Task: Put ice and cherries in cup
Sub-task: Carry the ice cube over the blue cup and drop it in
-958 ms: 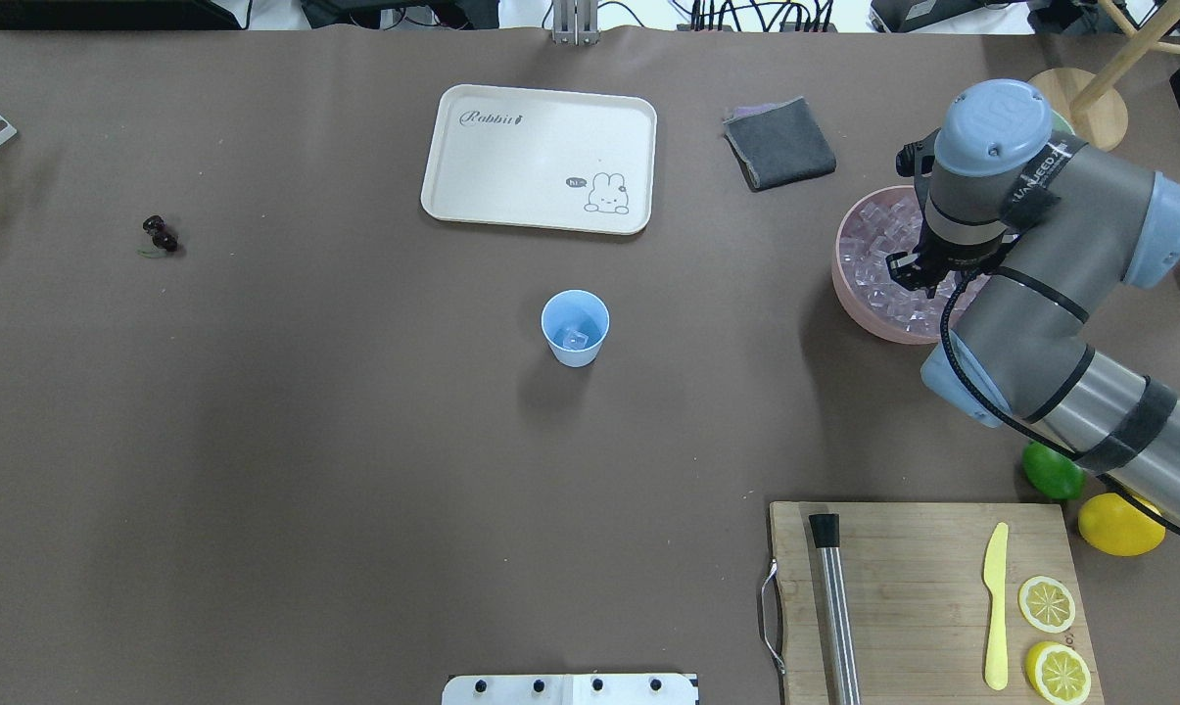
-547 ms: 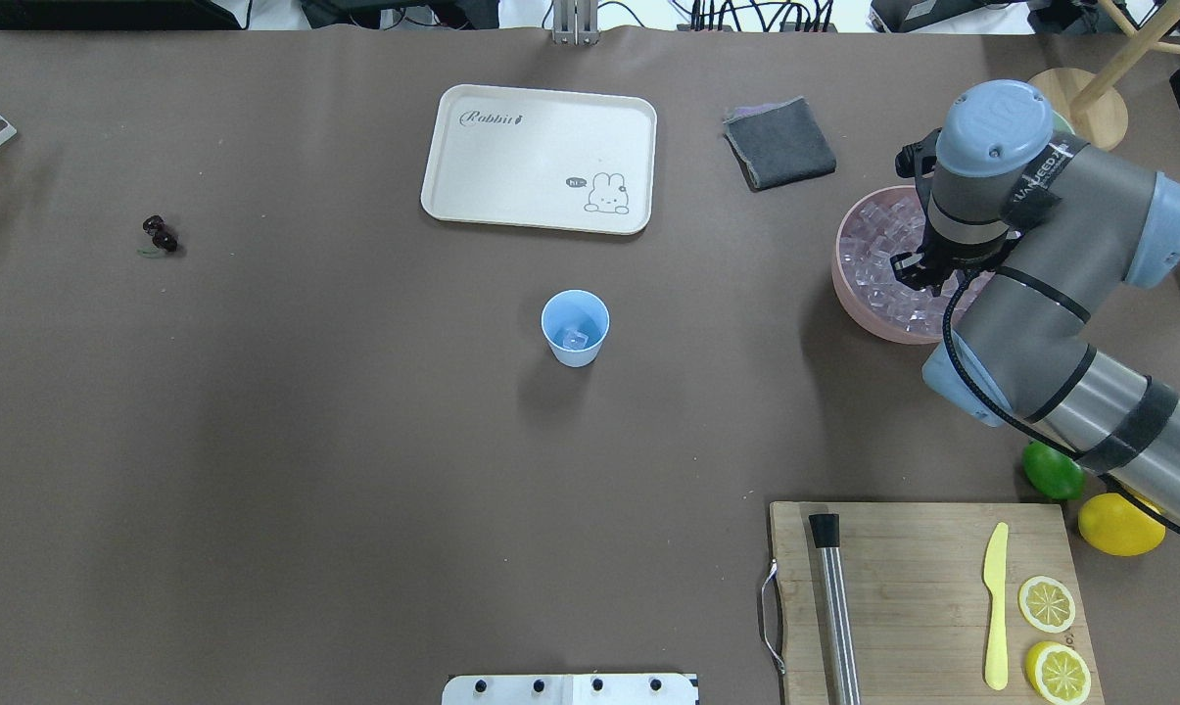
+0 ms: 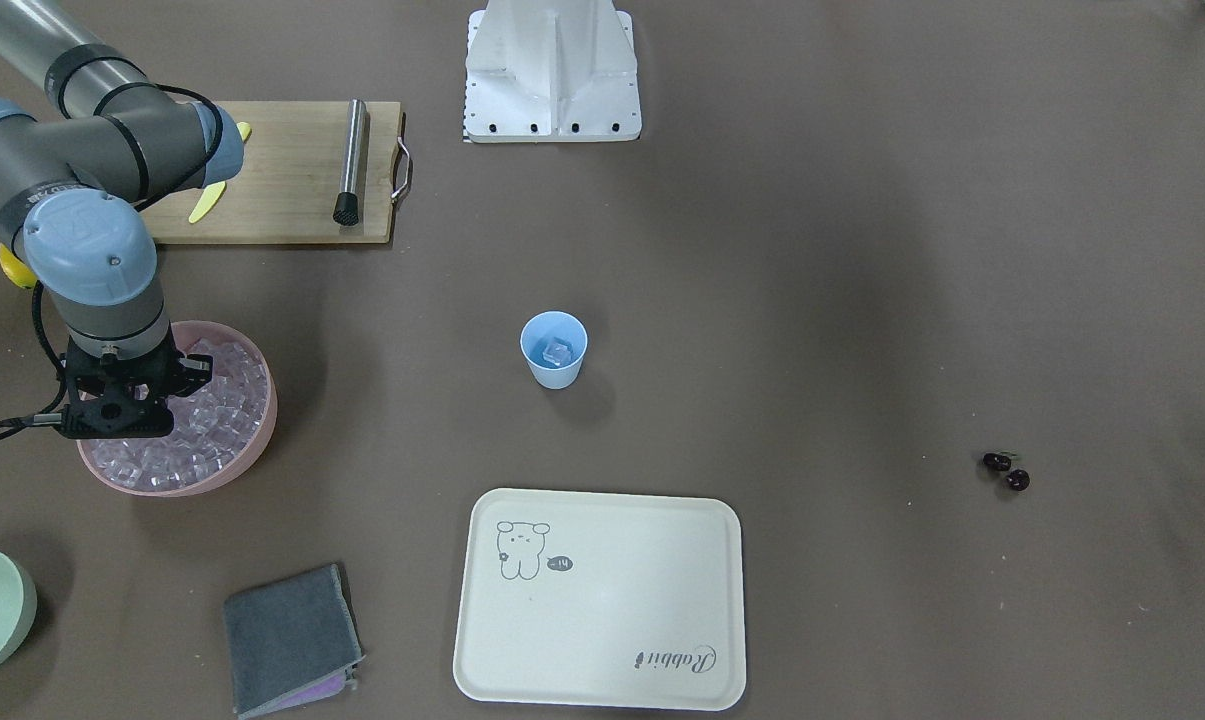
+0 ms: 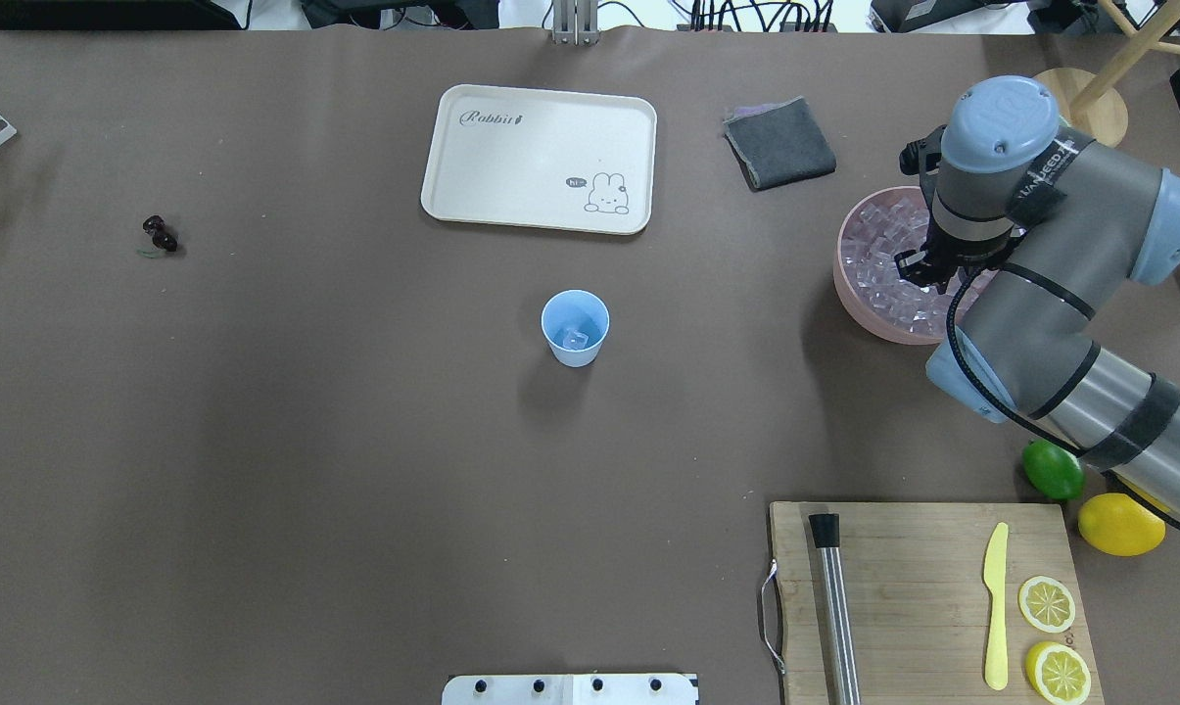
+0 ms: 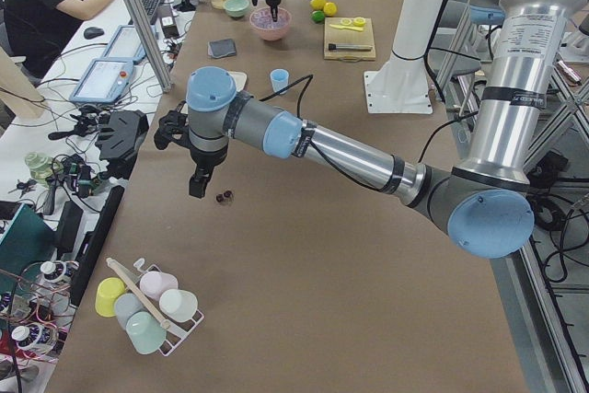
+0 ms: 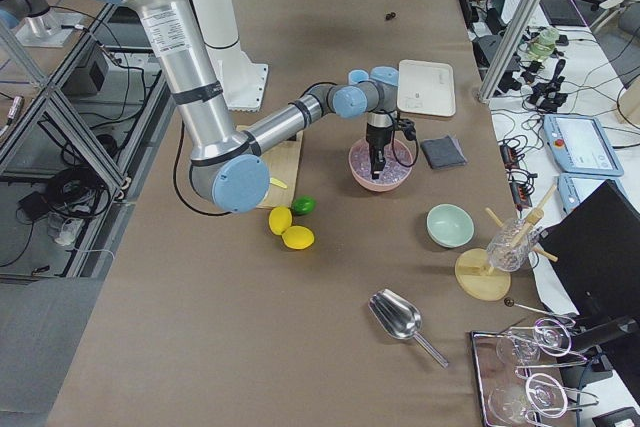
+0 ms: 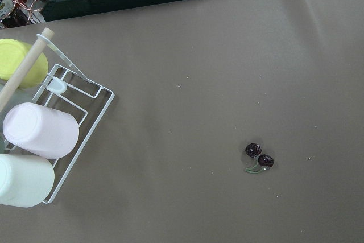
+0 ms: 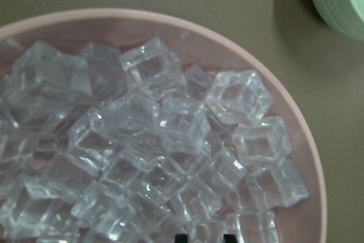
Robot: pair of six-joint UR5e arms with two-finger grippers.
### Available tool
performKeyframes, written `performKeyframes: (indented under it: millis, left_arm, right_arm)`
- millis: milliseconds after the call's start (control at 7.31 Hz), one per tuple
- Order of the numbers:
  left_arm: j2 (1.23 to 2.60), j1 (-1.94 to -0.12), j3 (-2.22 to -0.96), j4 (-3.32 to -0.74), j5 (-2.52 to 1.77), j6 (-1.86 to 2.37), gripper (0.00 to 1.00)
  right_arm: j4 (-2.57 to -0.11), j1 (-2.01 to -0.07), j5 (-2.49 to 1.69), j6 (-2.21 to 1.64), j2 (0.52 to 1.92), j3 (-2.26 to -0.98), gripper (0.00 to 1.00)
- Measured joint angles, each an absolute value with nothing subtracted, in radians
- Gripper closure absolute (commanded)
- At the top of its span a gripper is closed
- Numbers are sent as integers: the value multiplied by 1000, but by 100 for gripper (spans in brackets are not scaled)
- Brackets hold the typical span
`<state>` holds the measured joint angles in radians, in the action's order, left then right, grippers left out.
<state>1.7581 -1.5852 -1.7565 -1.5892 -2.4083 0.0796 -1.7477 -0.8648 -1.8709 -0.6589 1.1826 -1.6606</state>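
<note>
Brown-covered table, cup roughly mid-table and upright, w/ what looks like one clear cube already at its bottom.

Change over the last sec is small. The right arm's wrist has crept a touch further from the cup, and the right gripper has shifted only slightly, staying over the ice heaped in the pink bowl, well off to the robot's right of the cup. Cup, its cube and the cherries haven't budged. The cherries lie on bare table well to the robot's left of the cup, a bit further from the robot.

Right gripper state: the wrist cam shows only the two black tips at the frame's bottom edge, set apart w/ one cube sitting between them. Can't tell whether they're pinching it or just straddling it.

Left gripper hangs high above the cherries, far from the cup. It's seen only from the side cam, so open/closed can't be told. Its wrist cam looks down on the cherries, no fingers in shot.

Meaning for the task, as I judge it: this is fine positioning for another ice pick, not a delivery. Nothing new has reached the cup, so more ice and both cherries are still to go. Risk: slick, packed cubes, so a neighbour may get dragged along or the cube may slip.
</note>
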Motion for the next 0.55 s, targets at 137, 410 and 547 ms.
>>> performKeyframes:
  millis: [137, 410, 547]
  left_arm:
    - [1761, -1583, -1756, -1589, -2408, 80, 2]
    - [1763, -1579, -1754, -1588, -2407, 79, 2]
    - [1764, -1579, -1754, -1588, -2407, 79, 2]
  right_arm:
    - [-1782, -888, -1891, -653, 1169, -1684, 82]
    - [-1893, -916, -1972, -679, 1069, -1734, 83]
    - [-1915, -901, -2002, -755, 1006, -1738, 83]
